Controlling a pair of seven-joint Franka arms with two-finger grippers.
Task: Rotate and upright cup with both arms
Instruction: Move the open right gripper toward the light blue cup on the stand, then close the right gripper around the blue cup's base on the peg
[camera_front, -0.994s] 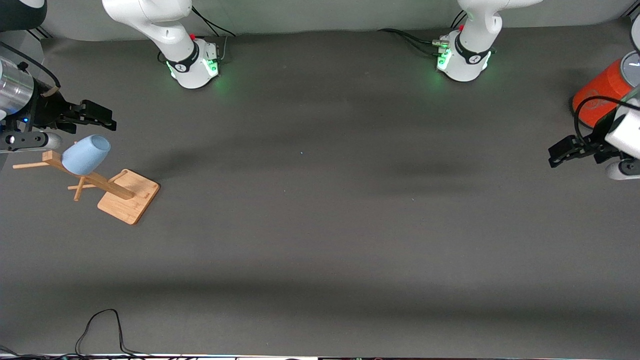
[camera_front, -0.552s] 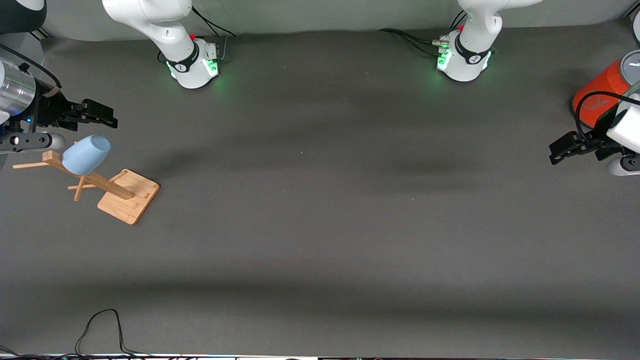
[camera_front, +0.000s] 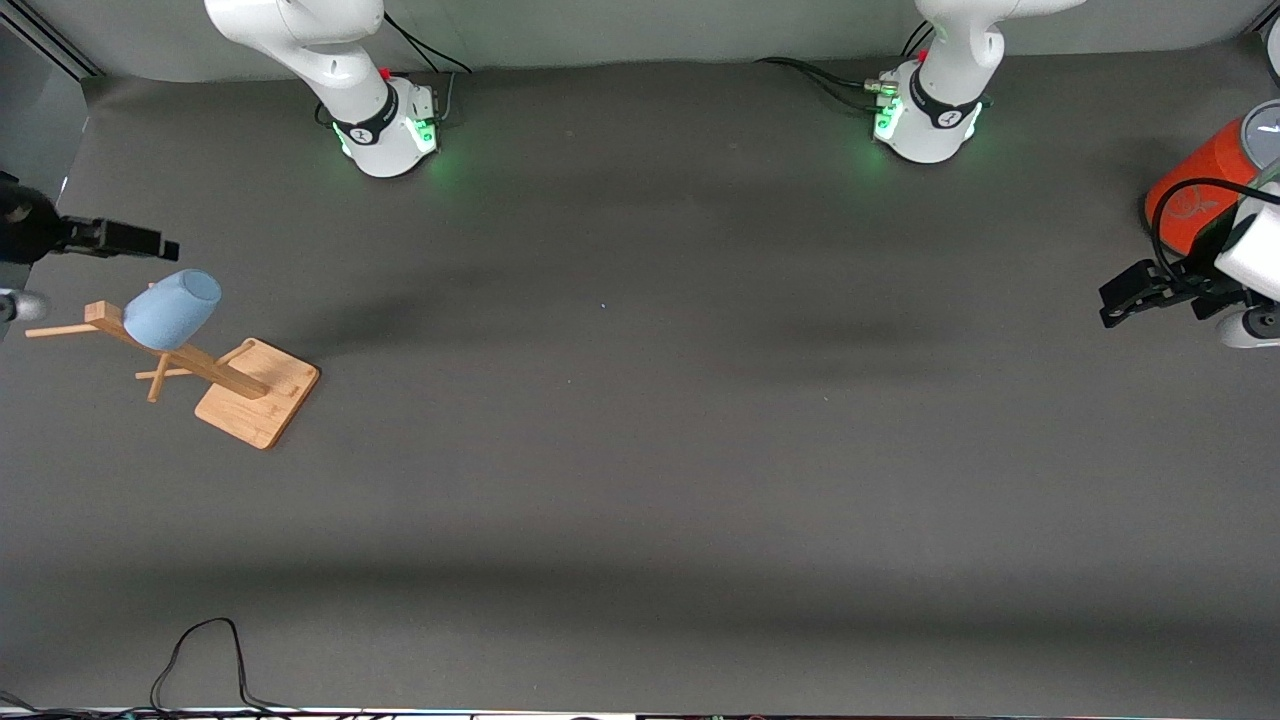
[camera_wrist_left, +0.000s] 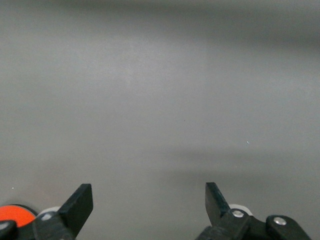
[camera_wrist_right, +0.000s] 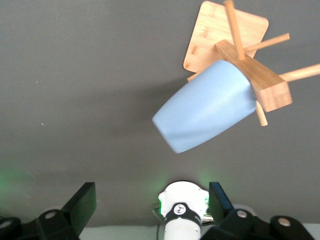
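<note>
Right end effector (camera_front: 150, 243) open by cup (camera_front: 172, 309) on rack (camera_front: 215, 378), left end effector (camera_front: 1125, 298) open, waiting; cup likely light, stiff, slick: grip mid-wall.

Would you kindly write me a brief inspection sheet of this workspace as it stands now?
Surface: dark grey table, no spills seen.
Job's things: cup hung tilted on the wooden rack, at the right arm's end.
Clutter: orange canister at the left arm's end.
Grippers: right gripper beside the cup, jaws open, empty; left gripper beside the canister, jaws open, empty.
Cables: black cable at the edge nearest the front camera; cables at both bases.
Surroundings: nothing seen.
</note>
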